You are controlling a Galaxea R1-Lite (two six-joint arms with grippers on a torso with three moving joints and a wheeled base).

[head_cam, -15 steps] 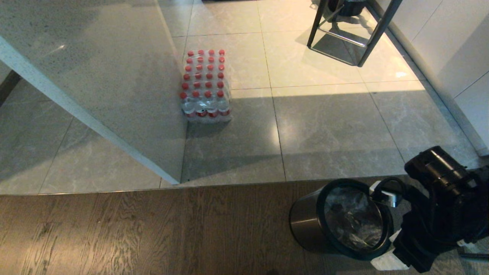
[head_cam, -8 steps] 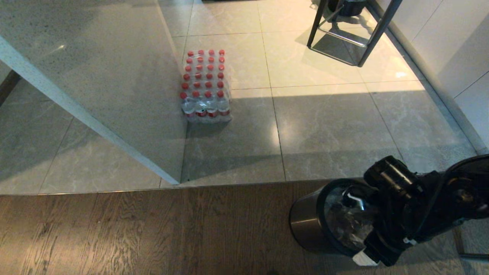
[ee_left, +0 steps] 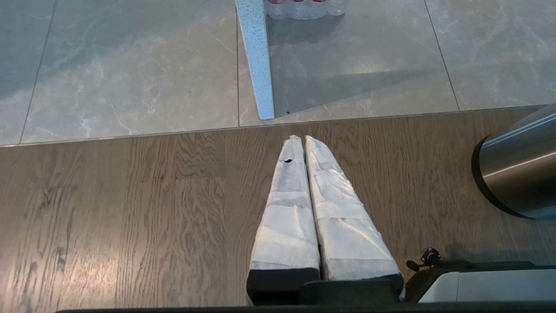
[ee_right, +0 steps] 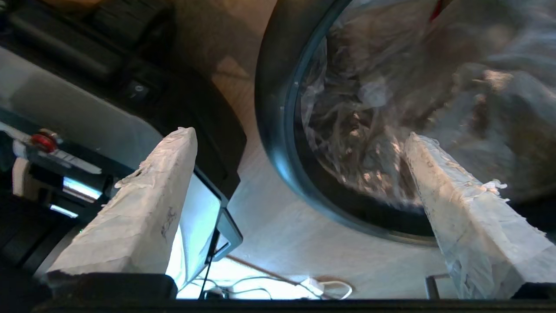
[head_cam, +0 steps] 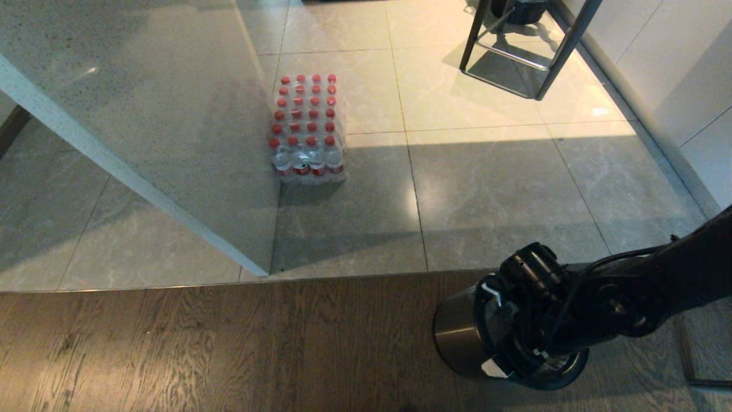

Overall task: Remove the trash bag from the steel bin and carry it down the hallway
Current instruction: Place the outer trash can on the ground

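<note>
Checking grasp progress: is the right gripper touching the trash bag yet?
Cannot tell. In the right wrist view the open right gripper straddles the steel bin rim; one finger overlaps the trash bag, with no plain contact or gap.

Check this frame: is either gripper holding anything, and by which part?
Nothing is held. The right gripper is open over the steel bin, the trash bag ungrasped inside. The left gripper is shut, empty, above the wood floor.

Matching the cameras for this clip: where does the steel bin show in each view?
Head view: the steel bin is at bottom right, partly behind the right arm.
Left wrist view: its steel wall shows at the right edge.
Right wrist view: its black rim curves through the middle, around the trash bag.
Shared landmark: the wooden floor.
</note>
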